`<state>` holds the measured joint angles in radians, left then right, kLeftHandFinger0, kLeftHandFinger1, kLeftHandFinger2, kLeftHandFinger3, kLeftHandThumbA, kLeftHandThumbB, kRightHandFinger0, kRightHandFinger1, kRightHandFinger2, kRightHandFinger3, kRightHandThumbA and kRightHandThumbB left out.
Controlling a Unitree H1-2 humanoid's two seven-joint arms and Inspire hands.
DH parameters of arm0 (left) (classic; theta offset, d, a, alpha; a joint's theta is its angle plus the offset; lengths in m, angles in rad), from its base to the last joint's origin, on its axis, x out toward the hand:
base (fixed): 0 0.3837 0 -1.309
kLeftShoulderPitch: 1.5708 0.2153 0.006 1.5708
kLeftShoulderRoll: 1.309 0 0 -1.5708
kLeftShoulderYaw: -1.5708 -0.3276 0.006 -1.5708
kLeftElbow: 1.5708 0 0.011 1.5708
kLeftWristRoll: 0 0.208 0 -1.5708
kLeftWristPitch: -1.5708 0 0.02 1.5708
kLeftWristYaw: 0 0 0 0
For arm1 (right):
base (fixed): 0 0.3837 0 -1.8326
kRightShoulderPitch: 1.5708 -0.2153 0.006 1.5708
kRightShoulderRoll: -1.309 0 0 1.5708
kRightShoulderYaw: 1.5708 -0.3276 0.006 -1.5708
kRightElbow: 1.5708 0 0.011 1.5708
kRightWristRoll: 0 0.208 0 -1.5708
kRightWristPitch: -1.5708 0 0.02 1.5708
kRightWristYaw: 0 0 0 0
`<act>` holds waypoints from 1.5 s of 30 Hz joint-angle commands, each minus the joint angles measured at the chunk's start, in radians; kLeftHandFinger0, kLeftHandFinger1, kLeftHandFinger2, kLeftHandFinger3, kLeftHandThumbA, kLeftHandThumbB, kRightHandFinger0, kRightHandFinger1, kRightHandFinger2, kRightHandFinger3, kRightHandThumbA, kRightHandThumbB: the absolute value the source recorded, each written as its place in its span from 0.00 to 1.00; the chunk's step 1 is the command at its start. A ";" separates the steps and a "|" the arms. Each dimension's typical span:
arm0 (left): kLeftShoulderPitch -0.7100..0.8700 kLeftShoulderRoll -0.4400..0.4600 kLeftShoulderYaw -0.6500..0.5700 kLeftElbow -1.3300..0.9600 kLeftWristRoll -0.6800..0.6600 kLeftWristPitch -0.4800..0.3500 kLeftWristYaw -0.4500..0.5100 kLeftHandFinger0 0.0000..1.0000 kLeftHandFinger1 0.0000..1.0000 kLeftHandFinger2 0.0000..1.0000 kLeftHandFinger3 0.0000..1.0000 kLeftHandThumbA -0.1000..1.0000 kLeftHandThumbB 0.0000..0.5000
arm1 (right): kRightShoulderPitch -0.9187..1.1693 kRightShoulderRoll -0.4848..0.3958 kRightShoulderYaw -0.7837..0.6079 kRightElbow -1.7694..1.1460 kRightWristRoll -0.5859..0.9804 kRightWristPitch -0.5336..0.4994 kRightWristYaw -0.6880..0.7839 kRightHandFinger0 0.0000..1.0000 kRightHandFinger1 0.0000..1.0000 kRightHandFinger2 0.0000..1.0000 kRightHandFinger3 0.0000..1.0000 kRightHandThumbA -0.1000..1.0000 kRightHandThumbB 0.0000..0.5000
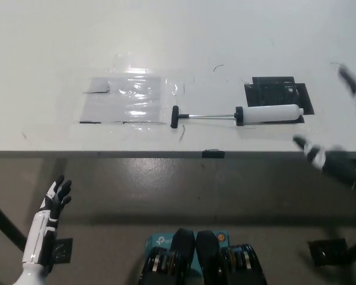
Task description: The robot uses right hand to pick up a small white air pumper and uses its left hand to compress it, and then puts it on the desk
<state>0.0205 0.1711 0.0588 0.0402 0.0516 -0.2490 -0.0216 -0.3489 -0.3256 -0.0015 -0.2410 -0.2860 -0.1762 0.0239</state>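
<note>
The small white air pump (243, 114) lies flat on the pale desk (166, 47), near the front edge and a little right of the middle; its white barrel (270, 113) rests partly over a patch of black tape (279, 92), and its thin metal rod (209, 116) is drawn out to the left, ending in a short black handle (174, 117) that stands crosswise to the rod; nothing is touching the pump. Just left of the handle, a sheet of clear shiny plastic (127, 98) is stuck flat to the desk, with dark bits of tape at its edges. The black right hand (338, 127) hangs at the far right of the view, over the desk's front corner and apart from the barrel; it is blurred, but the fingers look spread wide and hold nothing. The white left hand (53, 202) rests low on the left, in front of the desk and below its edge, well away from the pump; its dark fingers point upward, loosely apart, with nothing in them.
</note>
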 commanded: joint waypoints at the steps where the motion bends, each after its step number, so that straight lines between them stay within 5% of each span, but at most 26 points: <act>1: -0.017 0.031 0.011 -0.045 0.006 -0.034 -0.005 1.00 1.00 1.00 1.00 1.00 0.05 | -0.178 -0.100 0.054 0.033 -0.012 0.210 0.196 1.00 1.00 1.00 1.00 0.94 0.53; 12: -0.024 0.032 0.009 -0.037 0.000 -0.039 -0.010 1.00 1.00 1.00 1.00 1.00 0.07 | -0.520 -0.160 0.276 0.532 -0.028 0.256 0.423 1.00 1.00 1.00 1.00 1.00 0.75; 21: -0.033 0.037 0.007 -0.036 0.008 -0.039 -0.007 1.00 1.00 1.00 1.00 1.00 0.00 | -0.649 -0.132 0.393 0.825 -0.088 0.234 0.431 1.00 1.00 1.00 1.00 1.00 0.83; 25: -0.037 0.043 0.007 -0.032 -0.001 -0.041 -0.010 1.00 1.00 1.00 1.00 1.00 0.00 | -0.663 -0.120 0.422 0.874 -0.115 0.252 0.431 1.00 1.00 1.00 1.00 1.00 0.78; 45: -0.029 0.053 0.015 -0.027 -0.010 -0.045 -0.010 1.00 1.00 1.00 1.00 1.00 0.02 | -0.715 -0.060 0.455 1.066 -0.172 0.205 0.407 1.00 1.00 1.00 1.00 1.00 0.85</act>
<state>-0.0046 0.2063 0.0599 0.0382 0.0489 -0.2570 -0.0317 -0.9757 -0.3830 0.4588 0.8279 -0.4422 0.0553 0.4356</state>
